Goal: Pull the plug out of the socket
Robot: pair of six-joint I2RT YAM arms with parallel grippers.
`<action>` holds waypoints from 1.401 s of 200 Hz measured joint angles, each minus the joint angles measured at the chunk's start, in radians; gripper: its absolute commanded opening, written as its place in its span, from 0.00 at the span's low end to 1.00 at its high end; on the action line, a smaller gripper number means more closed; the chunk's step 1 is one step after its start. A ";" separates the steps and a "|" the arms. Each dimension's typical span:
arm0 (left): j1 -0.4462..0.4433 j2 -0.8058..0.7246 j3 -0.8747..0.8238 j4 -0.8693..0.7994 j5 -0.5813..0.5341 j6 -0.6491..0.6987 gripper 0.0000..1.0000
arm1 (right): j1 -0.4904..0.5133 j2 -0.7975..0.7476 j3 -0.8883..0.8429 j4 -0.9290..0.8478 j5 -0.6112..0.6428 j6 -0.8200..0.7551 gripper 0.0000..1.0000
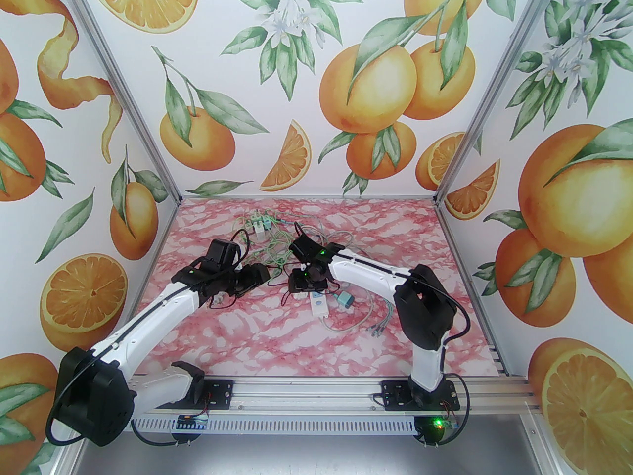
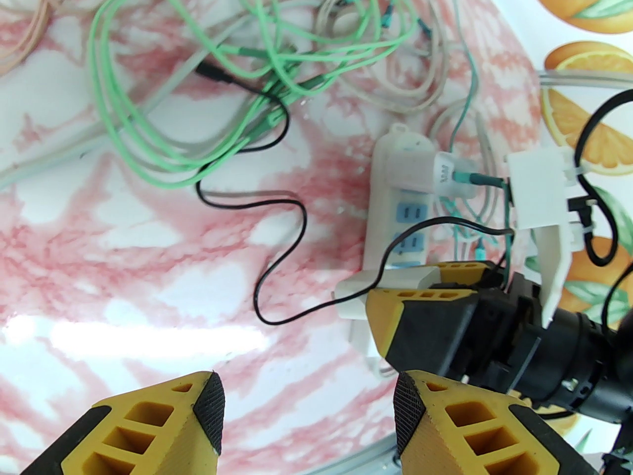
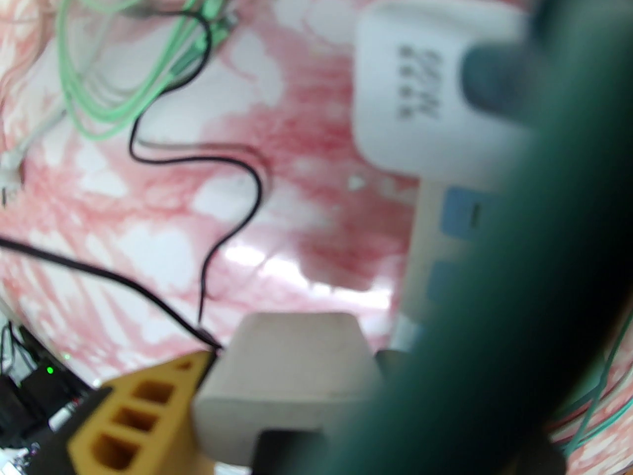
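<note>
One white boxy plug [image 2: 405, 277] between yellow fingers [image 2: 390, 314], on blue-socketed strip [image 2: 383, 206]

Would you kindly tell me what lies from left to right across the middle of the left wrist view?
Tangled light-green cable → white power strip with blue sockets → white charger plug seated in it → white plastic bracket on the right arm.

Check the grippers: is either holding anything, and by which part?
Right gripper clamps the white plug by its two side faces, at the end of the power strip. Left gripper is open, holding nothing.
</note>
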 measured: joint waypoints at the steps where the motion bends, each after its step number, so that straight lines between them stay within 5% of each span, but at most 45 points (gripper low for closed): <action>1: 0.000 0.000 -0.001 -0.001 0.000 0.000 0.61 | 0.000 0.000 0.000 0.000 0.000 0.000 0.59; 81: 0.000 0.000 -0.023 -0.005 0.002 0.000 0.61 | -0.004 0.000 0.000 0.002 -0.001 -0.005 0.79; 96: 0.000 0.000 -0.024 -0.005 0.003 0.000 0.61 | -0.014 -0.006 -0.002 0.002 -0.015 -0.003 1.00; 280: 0.019 -0.007 -0.024 -0.003 0.005 0.033 0.64 | -0.058 -0.106 -0.087 0.081 -0.237 0.138 1.00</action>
